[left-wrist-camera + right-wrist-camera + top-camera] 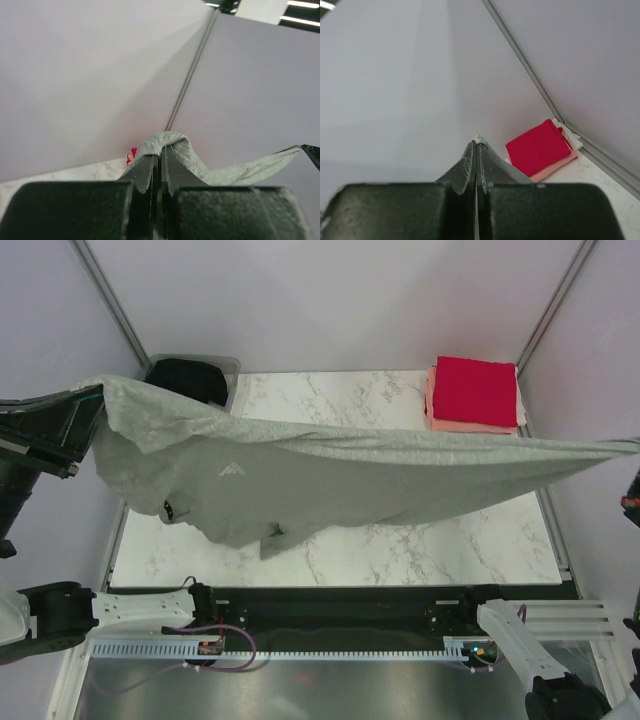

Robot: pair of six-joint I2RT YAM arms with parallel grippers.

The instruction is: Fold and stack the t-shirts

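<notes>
1. Grey cloth sags lowest on our left. The heather-grey t-shirt (330, 475) hangs in the air above the marble surface (450, 540), stretched between both arms, with its body drooping toward the near edge. If it were lowered like this, we judge it would land bunched or trail off that edge.
2. The right end effector (476, 142) is pinched tight on only a sliver of the shirt's edge at its tips. More tension across the span could pull that sliver free and drop that side.
3. The left end effector (161, 152) is clamped on a thicker fold of the same shirt, so we think it is the safer grip. Uneven pull could twist the span, though.
4. Further back, the clear bin (230, 362) holding the black t-shirt (185, 380) sits just behind the left corner. A backward swing may catch its rim.
5. Farthest right, the folded red t-shirt (475, 388) lies on the salmon-pink one (470, 425). A sweeping hem could shove the stack askew.
</notes>
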